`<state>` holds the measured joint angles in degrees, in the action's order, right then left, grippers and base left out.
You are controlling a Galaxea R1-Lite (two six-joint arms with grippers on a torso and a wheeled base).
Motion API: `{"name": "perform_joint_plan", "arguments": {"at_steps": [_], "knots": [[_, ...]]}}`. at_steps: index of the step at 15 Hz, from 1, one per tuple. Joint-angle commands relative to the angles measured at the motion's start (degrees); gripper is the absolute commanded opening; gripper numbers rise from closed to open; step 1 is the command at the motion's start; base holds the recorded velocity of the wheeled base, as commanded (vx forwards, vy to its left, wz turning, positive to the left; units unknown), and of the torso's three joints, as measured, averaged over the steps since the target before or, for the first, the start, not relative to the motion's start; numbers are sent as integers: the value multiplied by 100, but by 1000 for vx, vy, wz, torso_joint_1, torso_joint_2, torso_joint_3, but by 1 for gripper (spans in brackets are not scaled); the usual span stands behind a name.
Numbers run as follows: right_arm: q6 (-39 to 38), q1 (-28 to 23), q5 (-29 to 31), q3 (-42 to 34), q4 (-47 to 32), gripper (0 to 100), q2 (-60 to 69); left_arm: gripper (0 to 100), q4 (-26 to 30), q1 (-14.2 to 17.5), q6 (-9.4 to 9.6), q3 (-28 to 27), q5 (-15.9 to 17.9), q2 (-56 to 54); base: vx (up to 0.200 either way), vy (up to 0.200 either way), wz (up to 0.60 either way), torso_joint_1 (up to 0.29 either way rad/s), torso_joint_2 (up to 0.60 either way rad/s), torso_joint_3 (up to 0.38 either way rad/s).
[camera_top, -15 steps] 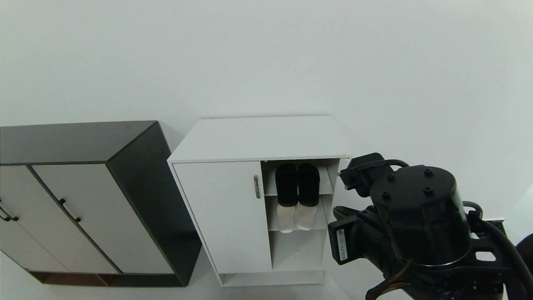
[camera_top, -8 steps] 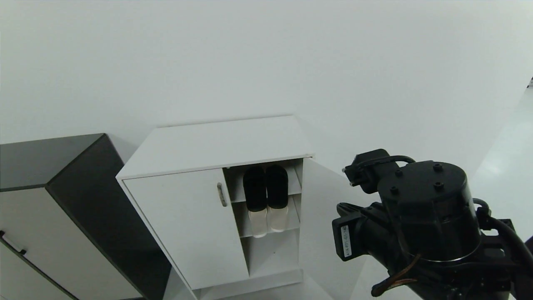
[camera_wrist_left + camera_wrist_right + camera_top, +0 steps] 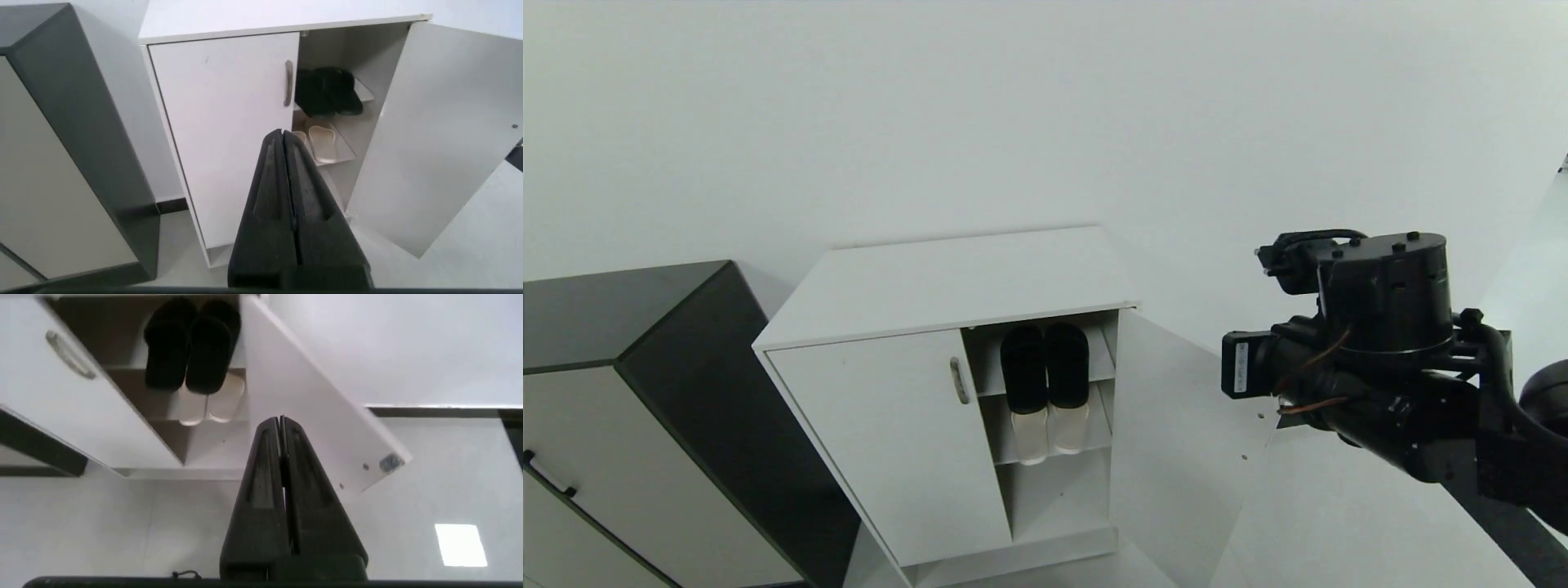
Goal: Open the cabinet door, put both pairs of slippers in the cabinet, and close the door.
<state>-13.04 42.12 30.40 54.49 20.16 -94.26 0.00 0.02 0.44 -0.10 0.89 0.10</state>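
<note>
White cabinet (image 3: 947,282); white wall (image 3: 1013,106); pale floor (image 3: 1339,523)

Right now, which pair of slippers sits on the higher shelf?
The black pair, on the top shelf of the white cabinet. The white pair lies on the shelf just below it.

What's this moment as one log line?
black slippers: upper shelf; white slippers: shelf below; cabinet door: open; left gripper: shut; right gripper: shut
</note>
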Motion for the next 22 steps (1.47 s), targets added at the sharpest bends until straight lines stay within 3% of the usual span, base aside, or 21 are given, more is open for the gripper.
{"name": "perform_joint_plan", "arguments": {"at_steps": [1,6,16,22], "knots": [[-23,-345,-43,167,5,0,-189,0,0,6,0,1,-1,-1,-200,0,0,-2,7,2],[-40,-600,-184,272,23,0,-392,0,0,6,0,1,-1,-1,-200,0,0,-1,0,0],[-137,-1768,-597,1424,330,0,-1912,0,0,6,0,1,-1,-1,0,0,0,0,0,0],[-216,-2050,-746,1863,330,0,-2519,0,-9,6,-9,1,-10,-1,0,0,0,0,0,0]]}}
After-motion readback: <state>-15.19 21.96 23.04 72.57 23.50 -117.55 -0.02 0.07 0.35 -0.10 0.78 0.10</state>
